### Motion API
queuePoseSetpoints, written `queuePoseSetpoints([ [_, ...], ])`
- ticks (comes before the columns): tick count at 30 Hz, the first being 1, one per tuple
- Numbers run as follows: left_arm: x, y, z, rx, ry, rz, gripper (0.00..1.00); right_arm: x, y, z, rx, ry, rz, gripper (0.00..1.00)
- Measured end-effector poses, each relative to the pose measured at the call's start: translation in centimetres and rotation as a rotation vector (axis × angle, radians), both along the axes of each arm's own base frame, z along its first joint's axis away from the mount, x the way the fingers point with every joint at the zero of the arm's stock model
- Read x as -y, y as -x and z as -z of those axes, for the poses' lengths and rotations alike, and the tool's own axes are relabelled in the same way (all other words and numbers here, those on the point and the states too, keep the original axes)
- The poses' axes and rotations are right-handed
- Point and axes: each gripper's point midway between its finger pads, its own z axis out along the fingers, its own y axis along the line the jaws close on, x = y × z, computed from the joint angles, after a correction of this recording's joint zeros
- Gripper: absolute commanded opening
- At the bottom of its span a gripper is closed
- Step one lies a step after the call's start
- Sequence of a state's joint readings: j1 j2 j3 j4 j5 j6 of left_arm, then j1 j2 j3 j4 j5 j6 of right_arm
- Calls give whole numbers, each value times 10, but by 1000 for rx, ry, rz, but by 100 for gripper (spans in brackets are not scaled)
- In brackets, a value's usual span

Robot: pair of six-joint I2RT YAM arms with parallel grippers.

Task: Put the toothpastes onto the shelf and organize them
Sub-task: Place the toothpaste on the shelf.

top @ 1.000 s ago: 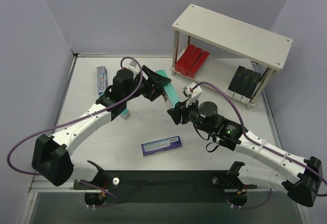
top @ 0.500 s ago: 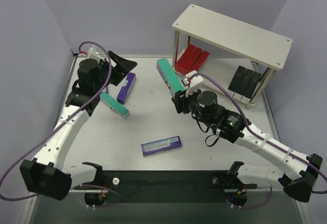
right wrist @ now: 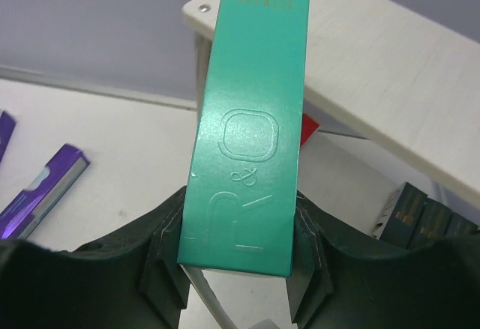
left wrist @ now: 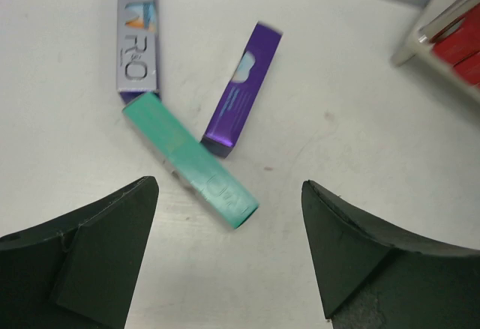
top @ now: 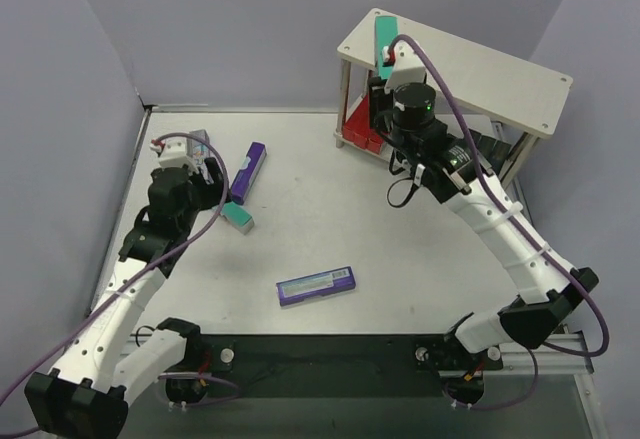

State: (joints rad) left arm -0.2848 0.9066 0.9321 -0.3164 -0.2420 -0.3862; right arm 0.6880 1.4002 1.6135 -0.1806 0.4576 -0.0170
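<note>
Top external shows red cartons point(top: 372, 119) and black cartons point(top: 485, 154) on the shelf's point(top: 480, 69) lower tier. My right gripper point(right wrist: 236, 231) pinches a teal carton point(right wrist: 251, 119) up by the top board. My left gripper point(left wrist: 229, 194), spread wide, hangs over three of the four loose cartons point(top: 316, 285) left on the table.

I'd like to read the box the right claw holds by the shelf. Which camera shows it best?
The right wrist view: the teal carton fills the frame, embossed lettering readable, clamped in the right claw. The top view shows only a small teal sliver at the shelf top board. The left wrist view misses it.
</note>
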Motion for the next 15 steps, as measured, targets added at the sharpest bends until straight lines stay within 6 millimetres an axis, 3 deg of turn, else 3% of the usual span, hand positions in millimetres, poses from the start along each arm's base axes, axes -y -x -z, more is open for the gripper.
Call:
queuePoseSetpoints([
  [3,-12,10,60,-120,-116,-12,89,18,-27,-12,10,7,87,28],
  [6,-20,21,96,-192,-205,-8,88,31,-52,-14,7,17,151,28],
  [15,-30,33,128,-187,-340,1,89,40,-121,12,-51,51,246,34],
])
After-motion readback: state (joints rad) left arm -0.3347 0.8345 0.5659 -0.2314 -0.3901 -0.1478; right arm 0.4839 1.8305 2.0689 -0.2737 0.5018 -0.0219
